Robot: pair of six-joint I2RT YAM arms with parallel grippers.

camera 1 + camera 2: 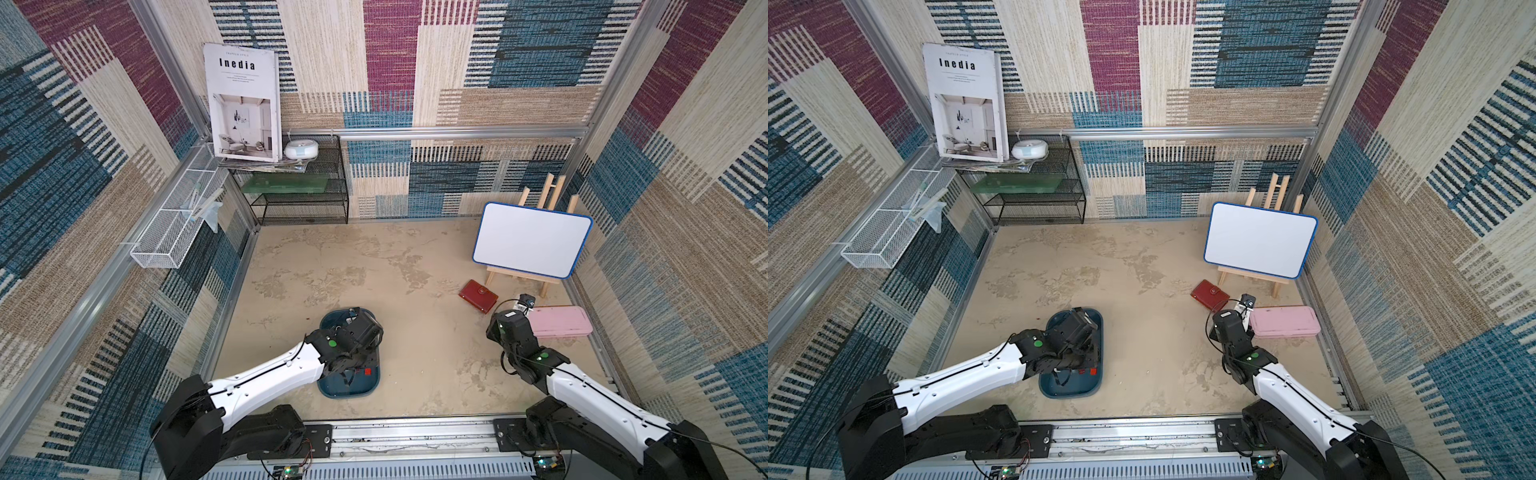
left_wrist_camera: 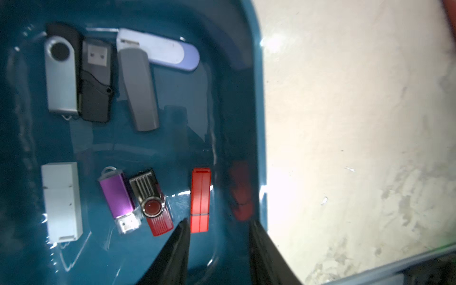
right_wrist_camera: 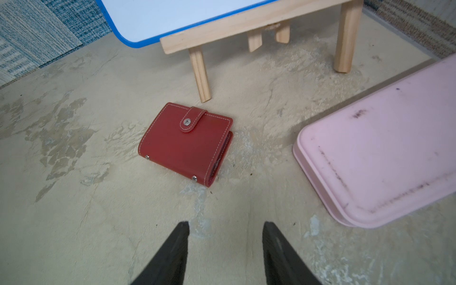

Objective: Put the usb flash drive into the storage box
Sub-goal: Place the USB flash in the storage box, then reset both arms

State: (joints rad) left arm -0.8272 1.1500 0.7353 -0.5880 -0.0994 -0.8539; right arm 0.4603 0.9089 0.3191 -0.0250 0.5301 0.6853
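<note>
Red usb flash drive (image 2: 200, 199) lies in storage box (image 2: 256, 111) among other drives (image 2: 138, 88); left fingers (image 2: 172, 254) parted, released; right fingers (image 3: 172, 254) parted, empty; task seemingly complete.

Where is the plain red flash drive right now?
Left wrist view: the plain red flash drive lies in the storage box, by its side wall, next to the red-and-black swivel drive.
</note>
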